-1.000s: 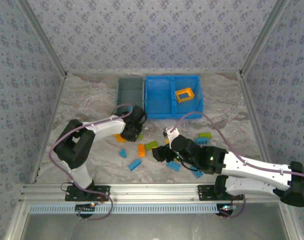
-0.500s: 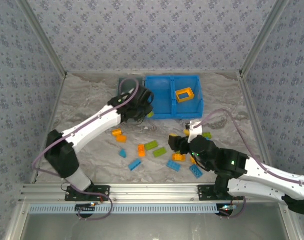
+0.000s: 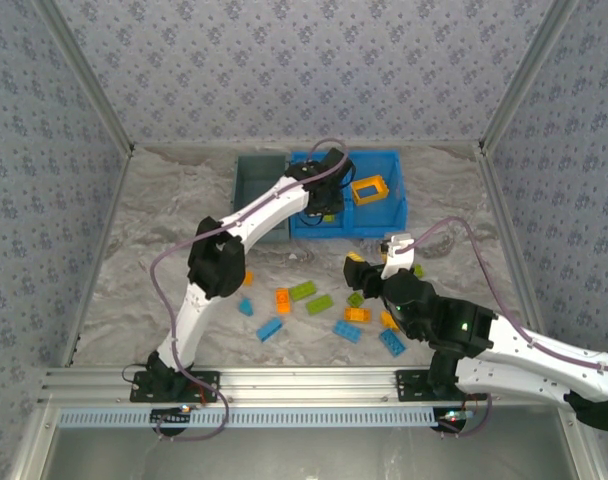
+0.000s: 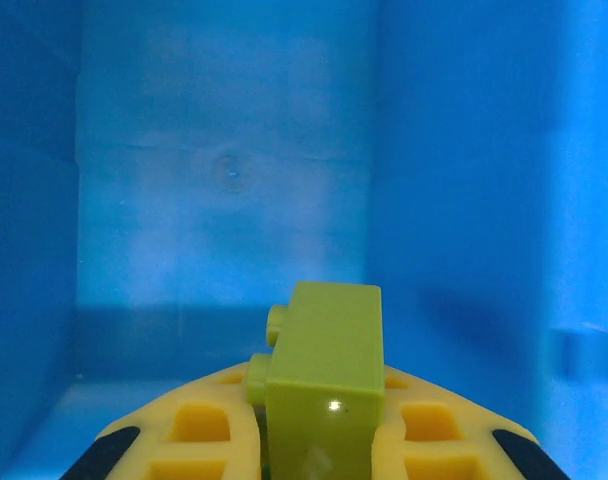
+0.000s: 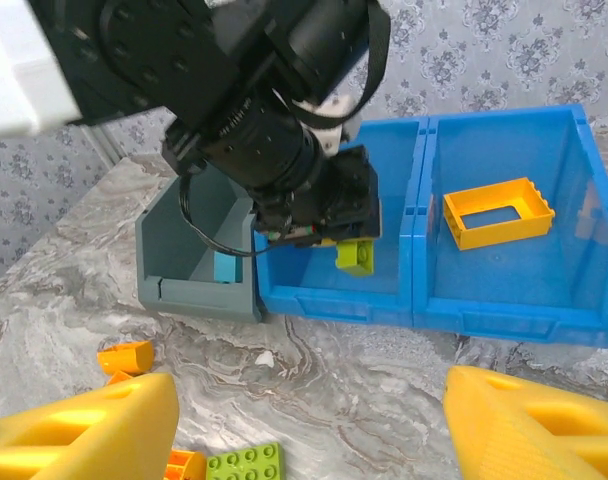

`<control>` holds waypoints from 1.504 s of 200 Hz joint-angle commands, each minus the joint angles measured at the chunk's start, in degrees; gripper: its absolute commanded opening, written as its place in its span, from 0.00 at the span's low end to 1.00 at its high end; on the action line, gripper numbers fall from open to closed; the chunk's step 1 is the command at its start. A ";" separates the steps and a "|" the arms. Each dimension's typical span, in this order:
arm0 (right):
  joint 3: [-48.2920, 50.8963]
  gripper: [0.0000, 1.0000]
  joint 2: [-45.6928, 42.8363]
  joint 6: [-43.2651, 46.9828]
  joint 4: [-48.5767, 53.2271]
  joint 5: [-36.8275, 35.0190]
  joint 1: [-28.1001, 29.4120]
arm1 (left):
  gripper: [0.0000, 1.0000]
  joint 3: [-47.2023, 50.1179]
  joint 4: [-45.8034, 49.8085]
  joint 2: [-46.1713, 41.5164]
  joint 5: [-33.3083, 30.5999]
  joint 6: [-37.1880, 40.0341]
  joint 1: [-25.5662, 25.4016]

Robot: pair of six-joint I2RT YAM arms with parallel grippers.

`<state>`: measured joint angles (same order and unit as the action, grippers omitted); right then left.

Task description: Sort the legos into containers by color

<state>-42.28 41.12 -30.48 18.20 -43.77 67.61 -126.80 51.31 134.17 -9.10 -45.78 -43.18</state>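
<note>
My left gripper [image 3: 324,206] hangs over the left compartment of the bright blue bin [image 3: 396,217], shut on a lime green brick [image 4: 329,375]. The right wrist view shows that brick [image 5: 356,257] just above the compartment floor. An orange frame [image 3: 369,190] lies in the bin's right compartment. The grey-blue bin [image 3: 256,184] to the left holds a blue brick [image 5: 227,266]. My right gripper [image 3: 369,272] hovers open above the table, in front of the bins, with nothing between its fingers [image 5: 84,430]. Loose legos lie on the table: orange [image 3: 282,300], green [image 3: 303,291] and blue [image 3: 270,328].
More bricks sit near my right arm: an orange one [image 3: 357,314] and blue ones [image 3: 347,331] [image 3: 392,342]. A green plate [image 5: 246,464] and an orange piece [image 5: 126,356] lie below my right gripper. Patterned walls close in the marbled table [image 3: 154,230].
My left arm has swung from the table up to the bright blue bin, carrying the green brick. My right gripper has moved forward and to the right and risen slightly, still open.
</note>
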 commanded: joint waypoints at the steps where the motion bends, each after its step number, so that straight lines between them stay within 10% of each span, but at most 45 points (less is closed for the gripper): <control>1: 0.16 0.73 -0.43 -1.36 1.34 -1.85 -0.20 | 0.18 -3.07 2.37 1.07 1.33 3.21 1.90; 60: -1.58 0.74 0.08 -15.24 16.80 -3.62 -2.22 | 0.55 -4.20 2.74 0.29 4.84 5.15 2.74; 107: -6.81 0.72 5.67 -29.37 41.36 4.46 -5.22 | 0.64 -2.59 3.85 -7.17 4.43 4.41 1.96; 180: -2.26 0.72 18.21 -28.52 43.96 24.18 -9.18 | 0.99 42.56 -15.62 -45.20 9.52 0.77 -6.22; 237: 0.20 0.72 28.42 -24.14 39.54 28.66 -12.58 | 0.99 66.61 -20.28 -69.76 16.31 -3.89 -10.35; 301: -0.29 0.70 34.53 -22.62 38.02 26.53 -15.73 | 0.99 69.13 -24.12 -73.46 19.18 -6.47 -10.43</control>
<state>-42.15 74.30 -54.37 56.01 -16.47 53.19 -57.56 31.09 61.47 8.12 -50.63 -53.39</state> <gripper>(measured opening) 0.705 0.993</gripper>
